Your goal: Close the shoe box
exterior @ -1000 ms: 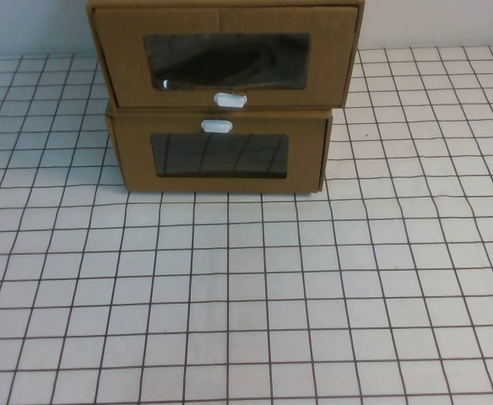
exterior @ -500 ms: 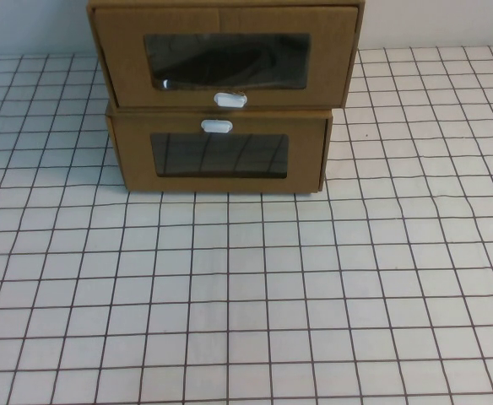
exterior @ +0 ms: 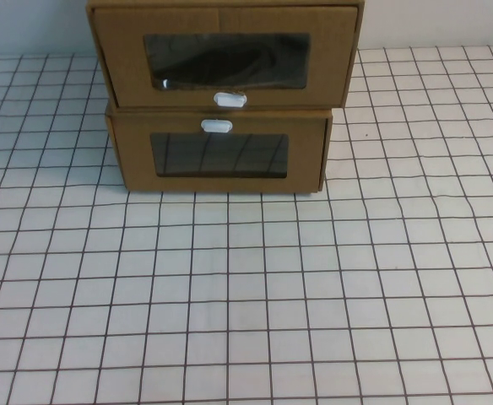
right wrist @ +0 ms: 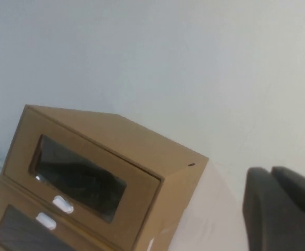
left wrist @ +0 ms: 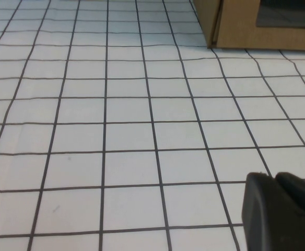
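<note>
The shoe box (exterior: 331, 59) is the upper of two stacked brown cardboard boxes at the back of the table. It has a clear window and a white pull tab (exterior: 230, 99) just below it. It also shows in the right wrist view (right wrist: 137, 141). Its drawer is shut. My left gripper (left wrist: 274, 178) is shut and empty, low over the gridded table and well short of the boxes. My right gripper (right wrist: 270, 171) is shut and empty, raised well in front of the boxes at about their height. Only the tip of my left gripper shows in the high view.
The lower cardboard box (exterior: 306, 156) has its white tab (exterior: 216, 126) above its window; its corner shows in the left wrist view (left wrist: 246, 26). The white gridded table (exterior: 246, 295) stretches in front of the boxes. A pale wall stands behind them.
</note>
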Controlling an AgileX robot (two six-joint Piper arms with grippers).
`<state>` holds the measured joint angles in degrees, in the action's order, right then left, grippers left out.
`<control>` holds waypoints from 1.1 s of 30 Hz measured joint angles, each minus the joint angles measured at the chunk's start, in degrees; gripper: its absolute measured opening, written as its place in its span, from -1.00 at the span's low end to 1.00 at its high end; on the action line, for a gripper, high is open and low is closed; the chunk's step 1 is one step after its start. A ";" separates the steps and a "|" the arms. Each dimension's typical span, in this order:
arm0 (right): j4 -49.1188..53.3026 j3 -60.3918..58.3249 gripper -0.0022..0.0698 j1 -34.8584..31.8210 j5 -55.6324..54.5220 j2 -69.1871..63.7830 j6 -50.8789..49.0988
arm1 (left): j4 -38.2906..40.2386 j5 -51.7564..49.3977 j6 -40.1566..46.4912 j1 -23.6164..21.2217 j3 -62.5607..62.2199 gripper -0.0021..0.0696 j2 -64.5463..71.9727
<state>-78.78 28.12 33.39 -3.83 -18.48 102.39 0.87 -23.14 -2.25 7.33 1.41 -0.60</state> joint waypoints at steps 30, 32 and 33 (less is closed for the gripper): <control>81.72 -29.42 -0.98 -33.26 24.07 18.90 -116.05 | 0.00 0.13 0.00 0.00 0.00 -0.95 -0.04; 81.72 -29.42 -0.98 -33.26 24.06 18.90 -116.05 | 0.00 0.13 0.00 0.00 0.00 -0.95 -0.04; 81.61 -29.42 -0.98 -33.26 24.06 18.90 -116.05 | 0.00 0.13 0.00 0.00 0.00 -0.95 -0.04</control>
<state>2.84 -1.31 0.13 20.23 0.42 -13.66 0.87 -23.01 -2.25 7.33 1.41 -0.63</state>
